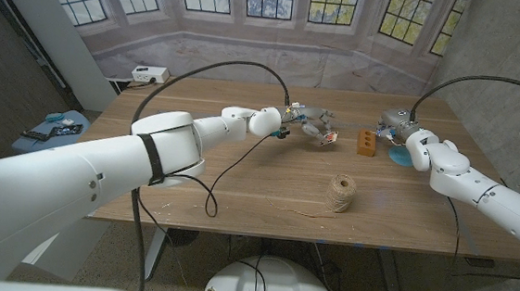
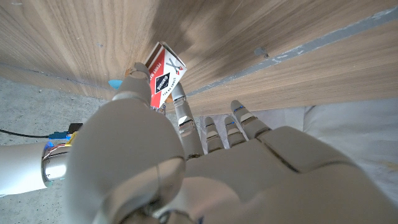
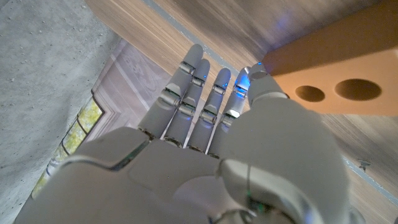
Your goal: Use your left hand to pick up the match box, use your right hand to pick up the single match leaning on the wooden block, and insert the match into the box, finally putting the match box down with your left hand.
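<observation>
Red and white cardboard is sitting between my left hand's [image 2: 186, 162] thumb and a finger: I am pinching the match box [image 2: 165, 75] and holding it over the middle of the wooden table [image 1: 239, 176], just left of the wooden block [image 1: 365, 144]. In the head view the box [image 1: 330, 138] is showing at my fingertips, so I am judging the first step, picking it up with the left, as done.

My right hand [image 3: 205, 143] is reaching in beside the block [image 3: 336, 74], thumb and index fingertip nearly together, gripping nothing. The match itself is too small for me to make out in any view, so I am not seeing it held; I am taking it to be waiting at the block. Picking up the match, sliding it into the box and setting the box down are all left to do.

Counting what I am seeing: one match box, one block with three round holes in its side, one ball of twine [image 1: 339, 193] near the table's front, and one blue patch [image 1: 398, 157] beside my right wrist.
</observation>
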`<action>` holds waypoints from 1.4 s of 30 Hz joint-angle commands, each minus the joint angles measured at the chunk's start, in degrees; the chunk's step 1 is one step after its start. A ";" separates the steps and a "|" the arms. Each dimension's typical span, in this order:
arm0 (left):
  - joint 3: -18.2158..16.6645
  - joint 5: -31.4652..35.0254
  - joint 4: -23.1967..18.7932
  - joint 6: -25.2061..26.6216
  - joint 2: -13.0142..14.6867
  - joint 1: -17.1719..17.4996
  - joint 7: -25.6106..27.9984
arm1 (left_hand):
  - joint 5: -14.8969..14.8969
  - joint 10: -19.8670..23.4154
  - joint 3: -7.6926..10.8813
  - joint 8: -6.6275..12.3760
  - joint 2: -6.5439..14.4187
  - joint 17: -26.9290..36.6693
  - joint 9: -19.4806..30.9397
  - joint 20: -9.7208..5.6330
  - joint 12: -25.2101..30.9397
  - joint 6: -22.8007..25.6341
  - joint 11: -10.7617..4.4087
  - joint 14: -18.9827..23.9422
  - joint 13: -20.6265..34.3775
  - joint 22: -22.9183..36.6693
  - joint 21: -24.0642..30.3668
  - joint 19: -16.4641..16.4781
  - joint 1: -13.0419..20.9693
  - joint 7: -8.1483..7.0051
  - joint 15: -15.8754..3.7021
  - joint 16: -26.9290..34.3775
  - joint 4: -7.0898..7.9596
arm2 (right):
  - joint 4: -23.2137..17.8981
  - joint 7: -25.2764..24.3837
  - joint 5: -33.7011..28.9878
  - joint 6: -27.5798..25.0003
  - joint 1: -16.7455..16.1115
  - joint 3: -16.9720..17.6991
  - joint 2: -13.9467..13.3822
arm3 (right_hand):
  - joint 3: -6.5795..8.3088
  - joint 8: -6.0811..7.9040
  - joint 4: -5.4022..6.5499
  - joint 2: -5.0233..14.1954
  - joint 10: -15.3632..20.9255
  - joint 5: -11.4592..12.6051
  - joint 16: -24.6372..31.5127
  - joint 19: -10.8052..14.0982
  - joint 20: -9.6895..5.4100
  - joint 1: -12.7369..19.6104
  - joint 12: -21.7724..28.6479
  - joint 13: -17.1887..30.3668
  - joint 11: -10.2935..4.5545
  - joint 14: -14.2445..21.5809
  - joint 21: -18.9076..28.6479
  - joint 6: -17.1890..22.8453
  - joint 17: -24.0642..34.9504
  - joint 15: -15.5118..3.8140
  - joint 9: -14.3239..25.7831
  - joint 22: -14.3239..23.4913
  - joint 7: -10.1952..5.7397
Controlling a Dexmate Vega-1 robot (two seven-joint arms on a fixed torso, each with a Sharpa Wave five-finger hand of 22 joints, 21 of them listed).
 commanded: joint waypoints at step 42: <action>0.11 0.31 -0.15 -1.24 -1.06 0.78 1.03 | -0.05 0.29 -0.60 0.47 1.13 0.13 0.37 0.34 -0.20 0.39 0.06 0.44 0.35 0.22 -0.03 -0.11 0.66 0.23 -0.10 -0.20 -0.03 | -11.55 -4.54 -2.16 -1.77 -9.06 5.41 -6.24 | -0.89 0.90 0.69 0.53 2.99 -0.07 -0.12 1.36 -2.30 1.66 -0.02 0.12 -0.51 3.23 0.97 3.44 -0.15 -8.36 0.23 0.39 -0.07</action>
